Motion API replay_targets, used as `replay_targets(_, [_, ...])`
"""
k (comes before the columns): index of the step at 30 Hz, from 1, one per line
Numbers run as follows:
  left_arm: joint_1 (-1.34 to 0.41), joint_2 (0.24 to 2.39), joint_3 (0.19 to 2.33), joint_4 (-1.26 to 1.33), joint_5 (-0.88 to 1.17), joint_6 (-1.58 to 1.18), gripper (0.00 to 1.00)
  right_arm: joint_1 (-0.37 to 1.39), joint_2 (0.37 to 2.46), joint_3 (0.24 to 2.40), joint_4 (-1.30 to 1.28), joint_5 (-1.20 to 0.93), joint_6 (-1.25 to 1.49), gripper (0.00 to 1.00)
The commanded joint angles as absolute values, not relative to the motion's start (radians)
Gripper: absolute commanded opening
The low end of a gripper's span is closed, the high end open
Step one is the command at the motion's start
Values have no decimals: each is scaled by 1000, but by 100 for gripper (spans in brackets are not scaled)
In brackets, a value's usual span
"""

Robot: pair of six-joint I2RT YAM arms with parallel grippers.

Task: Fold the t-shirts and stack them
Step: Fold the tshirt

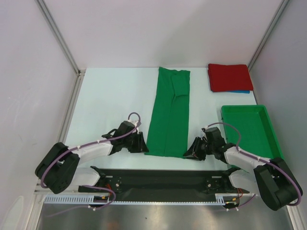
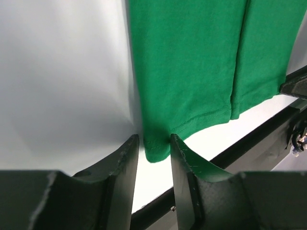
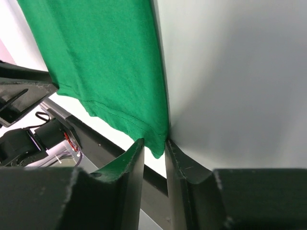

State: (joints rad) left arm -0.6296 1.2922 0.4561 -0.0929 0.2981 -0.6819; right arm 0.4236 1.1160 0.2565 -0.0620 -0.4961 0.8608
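Green t-shirt (image 1: pixel 170 112): lies flat down the middle of the table (image 1: pixel 110 105) as one long narrow strip, with its hem end toward the arms.
Left gripper (image 1: pixel 143 146): low on the table at the strip's near left corner. In the wrist view its fingers (image 2: pixel 125 163) stand parted on either side of that corner, with white table showing in the gap (loose, not pinching).
Right gripper (image 1: pixel 187 153): low at the near right corner. Its jaws are narrower and the cloth tip sits between them. I cannot tell from here whether they actually bite the fabric.
Red t-shirt (image 1: pixel 229 77): folded square at the far right of the table, well apart from the green one.
Blue t-shirt (image 1: pixel 238 91): only a thin sliver shows under the red one's near edge.
Green bin (image 1: pixel 247 129): on the right side, nearer than the red stack and just beside the right arm.
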Motion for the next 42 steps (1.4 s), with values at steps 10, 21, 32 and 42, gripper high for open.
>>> replay_targets(10, [-635, 1299, 419, -183, 242, -676, 39, 428, 1097, 242, -83, -430, 859, 20])
replay_targets(21, [-655, 1287, 367, -91, 252, -730, 0, 428, 1046, 215, -115, -403, 864, 0])
replay_targets(32, [-862, 1198, 344, -68, 173, -932, 0, 436, 763, 173, -330, -361, 885, 0])
replay_targets(42, [-902, 1164, 444, -113, 138, -944, 0, 394, 706, 242, -404, -374, 833, 0])
